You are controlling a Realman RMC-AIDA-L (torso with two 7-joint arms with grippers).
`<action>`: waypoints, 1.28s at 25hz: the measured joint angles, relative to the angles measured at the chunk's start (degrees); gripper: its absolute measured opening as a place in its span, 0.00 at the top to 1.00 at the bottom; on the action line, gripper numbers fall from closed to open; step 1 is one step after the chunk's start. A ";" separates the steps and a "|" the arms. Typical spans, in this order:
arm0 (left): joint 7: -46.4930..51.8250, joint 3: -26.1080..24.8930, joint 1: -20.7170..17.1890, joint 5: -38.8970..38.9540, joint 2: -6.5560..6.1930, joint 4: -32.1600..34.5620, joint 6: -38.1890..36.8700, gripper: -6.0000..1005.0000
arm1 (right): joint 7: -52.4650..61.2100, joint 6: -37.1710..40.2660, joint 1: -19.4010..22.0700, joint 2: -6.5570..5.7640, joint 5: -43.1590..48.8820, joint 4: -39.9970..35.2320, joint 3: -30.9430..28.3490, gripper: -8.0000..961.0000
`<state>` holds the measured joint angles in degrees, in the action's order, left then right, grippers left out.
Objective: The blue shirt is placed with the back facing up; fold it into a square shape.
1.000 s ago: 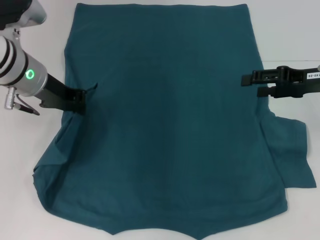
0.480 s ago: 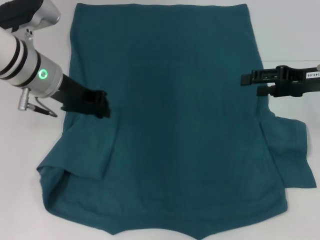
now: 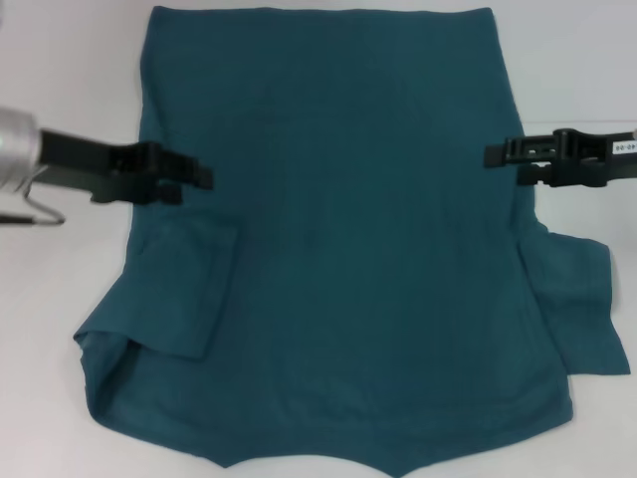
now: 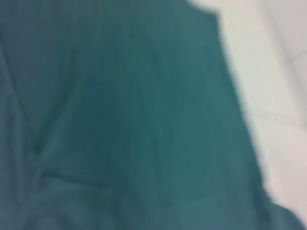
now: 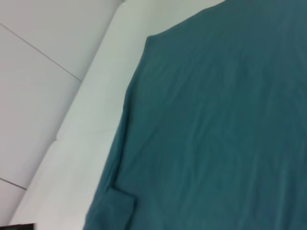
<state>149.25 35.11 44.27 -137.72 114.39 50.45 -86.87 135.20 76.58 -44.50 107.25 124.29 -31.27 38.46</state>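
- Left gripper (image 3: pixel 195 176), black pincer on a silver arm, is hovering over the left edge of the shirt, approx. mid-height; its fingers are lying slightly apart w/ no cloth visible between them, so it's holding nothing.
- Just below it, the left sleeve (image 3: pixel 189 289) is lying folded inward over the shirt body as a flap; the corner nearer the robot is bunching w/ a loose ridge.
- Large dark teal-blue short-sleeved cotton T-shirt (image 3: pixel 348 229) is lying spread flat across the white table (image 3: pixel 577 60), plain side up, no lettering showing, neckline toward the robot, straight hem at the far end.
- Right sleeve (image 3: pixel 582 309) is sticking out flat beyond the shirt's right side, not yet folded in.
- Right gripper (image 3: pixel 505 164), black pincer, is sitting at the shirt's right edge above that sleeve; fingers are looking wide apart, nothing clamped.
- Risks, in my judgement: the bunching left corner could carry into later folds, giving a lopsided result rather than a square; the right pincer could pinch 2 layers or miss the thin cloth edge; a loose flap could slide open if the body is dragged.
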 joint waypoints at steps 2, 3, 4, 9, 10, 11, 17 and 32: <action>-3.94 -1.59 -2.04 3.43 -1.27 -1.86 -3.12 0.56 | -0.01 0.48 0.59 -0.21 0.55 -1.11 0.21 0.11; -6.73 -2.29 -3.31 5.18 -1.85 -2.90 -5.43 0.54 | -0.02 0.73 0.89 -0.33 0.64 -1.61 0.24 0.11; -9.17 -2.80 -4.56 6.06 -2.11 -3.58 -7.41 0.52 | -0.02 1.10 1.34 -0.47 0.66 -2.37 0.28 0.11; -25.48 -4.53 -9.69 6.89 -0.23 -4.24 -16.59 0.43 | 0.48 4.80 2.80 -2.48 1.77 -4.32 0.65 0.11; -28.59 -4.34 -10.65 6.84 0.47 -4.42 -17.13 0.41 | 0.82 5.88 2.92 -3.04 2.58 -4.33 0.65 0.11; -31.81 -4.22 -11.43 6.84 1.19 -4.48 -17.29 0.39 | 1.25 7.03 2.97 -3.64 3.59 -4.32 0.63 0.11; -39.95 -4.74 -14.85 7.39 5.15 -4.36 -11.90 0.40 | 5.71 12.59 5.62 -5.31 9.34 -9.19 -0.01 0.11; -38.13 -4.97 -14.40 11.08 5.25 -4.61 -7.70 0.40 | 7.78 6.76 9.55 -2.88 12.43 -8.17 -0.59 0.11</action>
<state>111.12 30.14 29.86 -126.64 119.63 45.84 -94.56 142.97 83.35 -34.95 104.36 136.71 -39.44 37.88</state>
